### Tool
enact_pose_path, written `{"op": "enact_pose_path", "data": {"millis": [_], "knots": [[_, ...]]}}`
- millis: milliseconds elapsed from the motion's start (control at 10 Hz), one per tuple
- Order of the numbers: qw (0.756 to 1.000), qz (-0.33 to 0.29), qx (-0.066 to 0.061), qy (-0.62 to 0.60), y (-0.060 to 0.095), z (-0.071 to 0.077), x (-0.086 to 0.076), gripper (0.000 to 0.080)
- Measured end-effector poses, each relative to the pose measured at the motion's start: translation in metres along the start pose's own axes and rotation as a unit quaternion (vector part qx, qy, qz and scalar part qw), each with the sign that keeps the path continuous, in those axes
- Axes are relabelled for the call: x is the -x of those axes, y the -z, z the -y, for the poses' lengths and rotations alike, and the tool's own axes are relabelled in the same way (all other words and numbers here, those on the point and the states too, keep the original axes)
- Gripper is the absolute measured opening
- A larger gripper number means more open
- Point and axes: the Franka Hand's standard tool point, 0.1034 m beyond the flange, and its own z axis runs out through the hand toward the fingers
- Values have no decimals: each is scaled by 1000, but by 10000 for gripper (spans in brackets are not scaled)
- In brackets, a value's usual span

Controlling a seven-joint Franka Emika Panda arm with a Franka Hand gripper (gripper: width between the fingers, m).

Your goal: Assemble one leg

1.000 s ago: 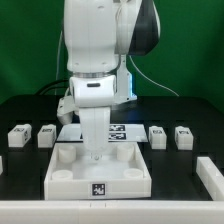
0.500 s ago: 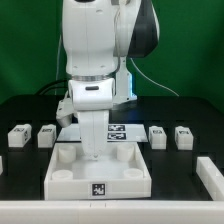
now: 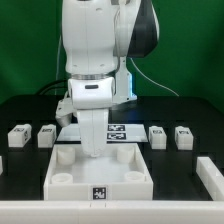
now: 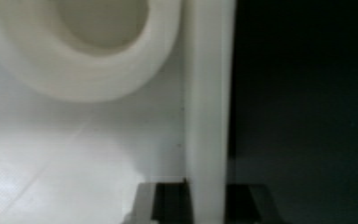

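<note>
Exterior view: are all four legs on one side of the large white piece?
No, two legs stand at the exterior view's left, two at its right.

place: robotics lab bench | cues: white robot arm over black tabletop | green backdrop behind far edge | fiducial tags on leg, marker board by far edge | loose cable

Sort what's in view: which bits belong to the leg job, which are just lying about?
Job: four legs; large white panel with corner sockets.
Lying about: marker board; white piece at the exterior view's right edge.
</note>
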Motion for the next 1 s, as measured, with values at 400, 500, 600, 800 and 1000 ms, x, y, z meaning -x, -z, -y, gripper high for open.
{"op": "enact_pose_path", "data": {"millis": [400,500,600,800,1000], "knots": [[1000,0,3,-7,1,-6,-5,62],[1000,-2,6,-23,2,-12,-16,62],[1000,-6,8,-30,2,-21,-33,62],[999,-17,16,-34,2,-44,-65,62],[999,-23,1,-30,-1,-48,-86,62]]}}
